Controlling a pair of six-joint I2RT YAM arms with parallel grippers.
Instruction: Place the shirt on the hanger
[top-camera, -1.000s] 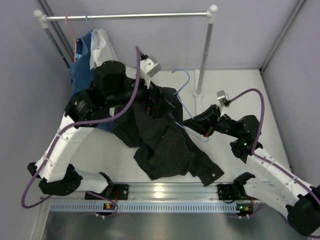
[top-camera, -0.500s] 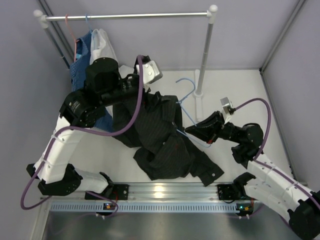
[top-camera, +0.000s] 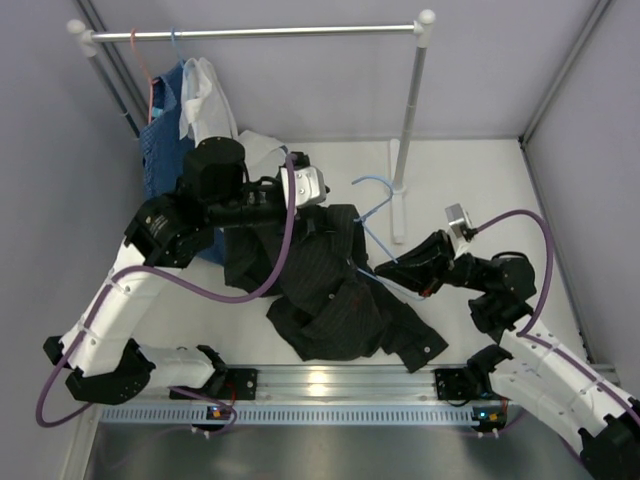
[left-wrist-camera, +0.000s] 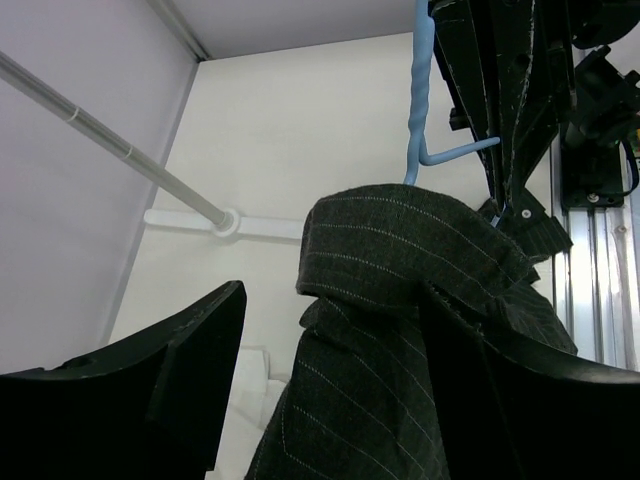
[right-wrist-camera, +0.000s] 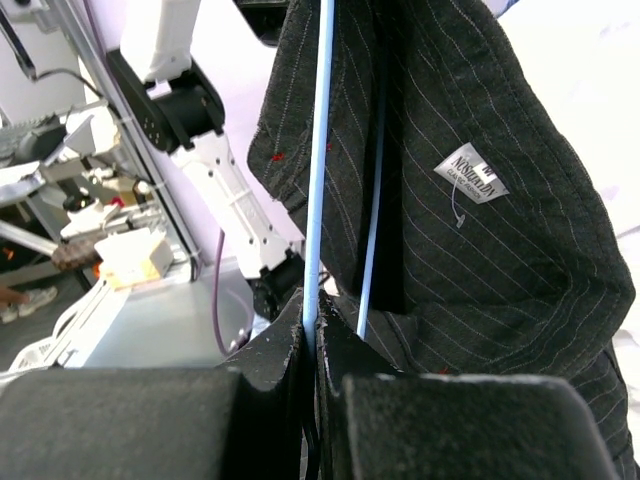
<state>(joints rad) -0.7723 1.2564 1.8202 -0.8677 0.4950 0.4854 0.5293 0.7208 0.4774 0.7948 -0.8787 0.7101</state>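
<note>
Right gripper (right-wrist-camera: 312, 320) pinches hanger (right-wrist-camera: 320, 150) wire; L gripper (left-wrist-camera: 335, 300) agape w/ shirt (left-wrist-camera: 400, 250) between jaws.

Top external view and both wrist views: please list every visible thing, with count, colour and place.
pinstriped shirt: one, black, middle of the table.
hanger: one, light blue, partly in that shirt, hook sticking out.
clothes rail: one, silver bar on white posts, far side.
patterned garment: one, blue, hanging at the rail's left end.
plain shirt: one, white, hanging beside it.
second hanger: one, red, rail's left end.
table: one, white, under everything.
left gripper: one, black, open around a shirt fold.
right gripper: one, black, shut on the hanger.
</note>
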